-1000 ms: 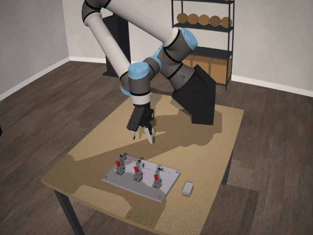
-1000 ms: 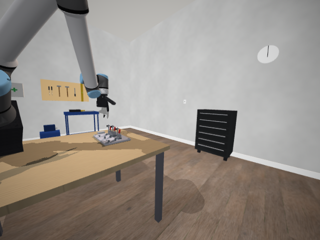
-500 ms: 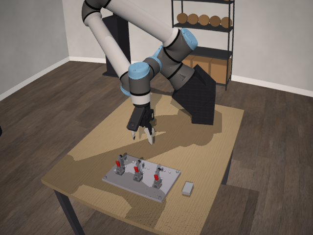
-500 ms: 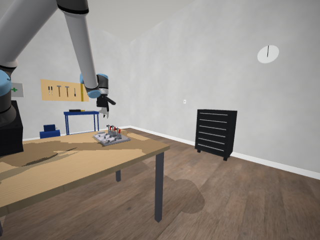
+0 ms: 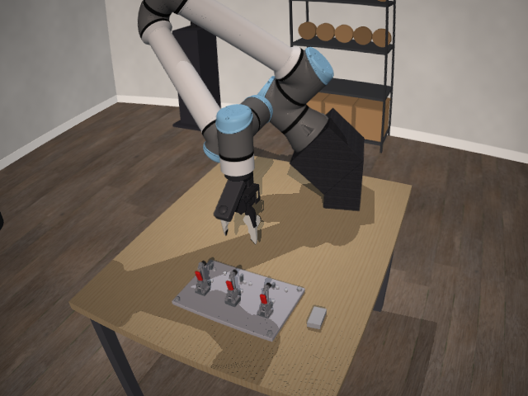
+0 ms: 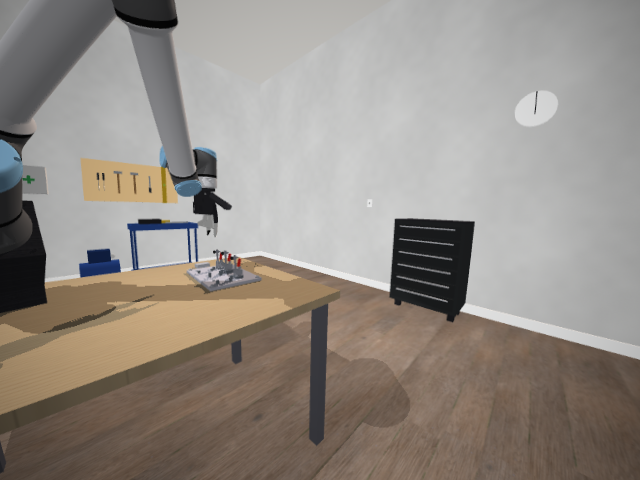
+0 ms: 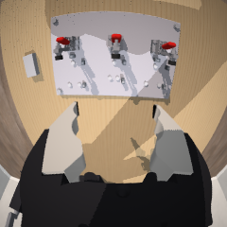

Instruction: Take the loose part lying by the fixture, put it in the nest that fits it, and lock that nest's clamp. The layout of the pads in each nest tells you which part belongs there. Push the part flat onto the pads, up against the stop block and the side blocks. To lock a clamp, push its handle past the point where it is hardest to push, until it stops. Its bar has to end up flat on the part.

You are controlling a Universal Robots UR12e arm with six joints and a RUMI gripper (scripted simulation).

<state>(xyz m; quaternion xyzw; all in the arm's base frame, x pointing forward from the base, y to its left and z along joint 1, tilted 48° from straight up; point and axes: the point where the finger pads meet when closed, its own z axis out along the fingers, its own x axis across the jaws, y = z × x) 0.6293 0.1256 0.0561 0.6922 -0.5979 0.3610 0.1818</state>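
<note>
A grey fixture plate (image 5: 281,317) (image 6: 247,280) (image 7: 96,28) lies on the wooden table and carries three clamps with red handles (image 5: 198,275) (image 5: 229,285) (image 5: 262,299), all standing raised. In the wrist view the red handles (image 7: 61,41) (image 7: 115,37) (image 7: 168,45) sit along the plate's far side. The loose part (image 5: 316,317) (image 7: 31,64), a small grey block, lies flat on the table just off the plate's end. My gripper (image 5: 239,232) (image 6: 209,229) (image 7: 115,103) is open and empty. It hangs well above the table, behind the plate.
The arm's black base block (image 5: 341,170) stands at the back of the table (image 5: 170,221). A shelf rack (image 5: 341,63) stands behind it. A black drawer cabinet (image 6: 431,266) and a blue bench (image 6: 162,227) stand by the walls.
</note>
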